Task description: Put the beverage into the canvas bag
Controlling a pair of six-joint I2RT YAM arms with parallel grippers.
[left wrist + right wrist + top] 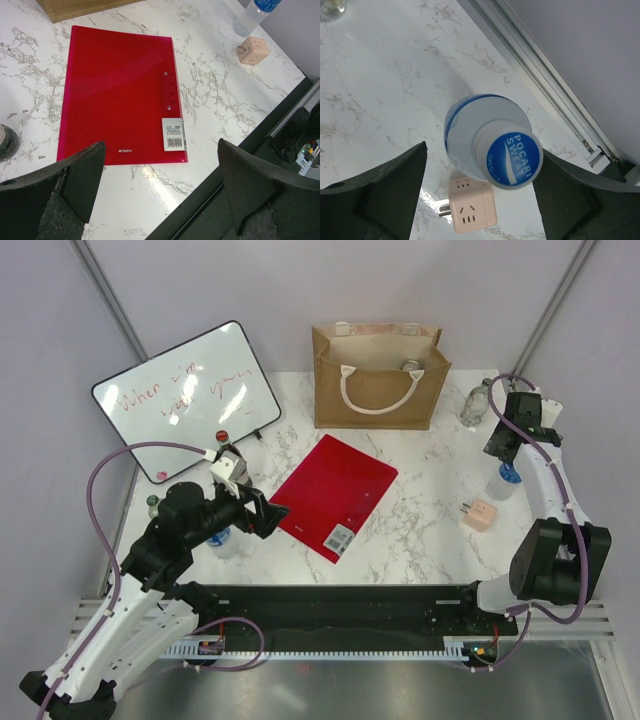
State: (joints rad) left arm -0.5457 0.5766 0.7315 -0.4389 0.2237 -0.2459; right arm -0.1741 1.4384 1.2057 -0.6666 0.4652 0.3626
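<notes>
The beverage is a Pocari Sweat bottle (485,135) with a blue cap, standing upright near the table's right edge (505,480). My right gripper (482,152) hangs over it, open, with one finger on each side of the bottle's top. The cap sits close to the right finger, and there is a clear gap to the left finger. From above, the right gripper (503,447) is just behind the bottle. The tan canvas bag (378,380) with white handles stands open at the back centre, something silvery inside. My left gripper (161,150) is open and empty over the red folder's left edge.
A red folder (335,495) lies mid-table, below the left gripper (272,515). A pink plug adapter (470,210) sits beside the Pocari bottle. A clear bottle (477,403) stands right of the bag. At the left are a whiteboard (185,400) and other bottles (222,440).
</notes>
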